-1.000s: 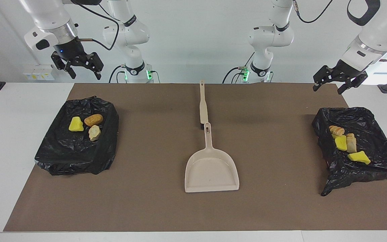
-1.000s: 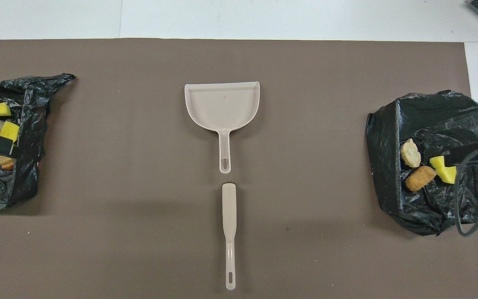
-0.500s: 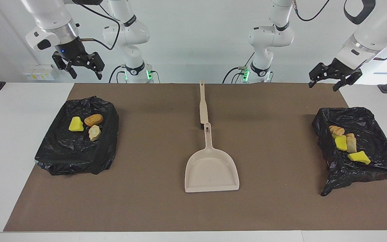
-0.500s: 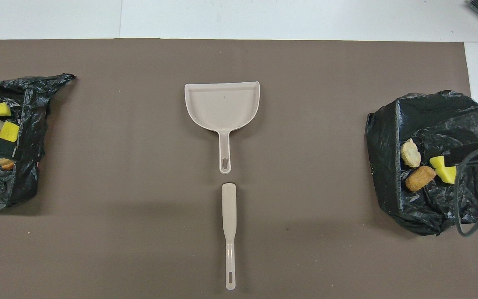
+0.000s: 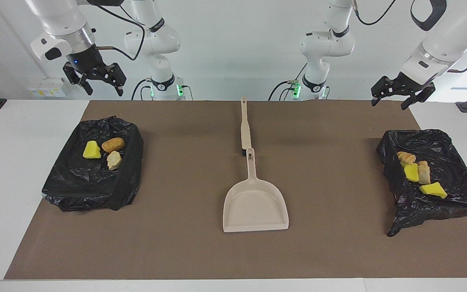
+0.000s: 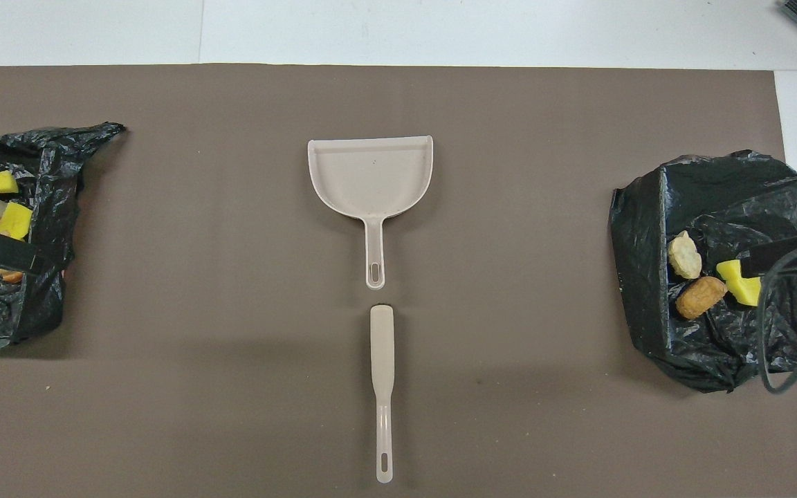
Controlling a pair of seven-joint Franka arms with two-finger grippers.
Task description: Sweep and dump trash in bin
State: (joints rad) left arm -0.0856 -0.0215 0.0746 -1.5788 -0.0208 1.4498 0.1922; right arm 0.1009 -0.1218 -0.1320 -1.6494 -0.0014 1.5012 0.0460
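Note:
The trash lies in two black-bagged bins. The bin (image 5: pixel 91 198) at the right arm's end holds a yellow sponge piece (image 5: pixel 91 150), a brown bread lump (image 5: pixel 113 144) and a tan lump (image 5: pixel 114 160). The bin (image 5: pixel 452 142) at the left arm's end holds two yellow sponge pieces (image 5: pixel 411 172) and bread lumps (image 5: pixel 406 157). My right gripper (image 5: pixel 100 87) is open and empty, high over its bin's edge. My left gripper (image 5: pixel 388 103) is open and empty, high over the mat near its bin. In the overhead view each gripper partly covers its bin's trash.
A beige dustpan (image 5: pixel 255 205) lies mid-table, its handle pointing toward the robots. A beige brush (image 5: pixel 245 129) lies in line with it, nearer to the robots. A brown mat (image 5: pixel 185 243) covers the table.
My left gripper has shifted slightly sideways. My right gripper stayed still. The trash, dustpan and brush have not moved.

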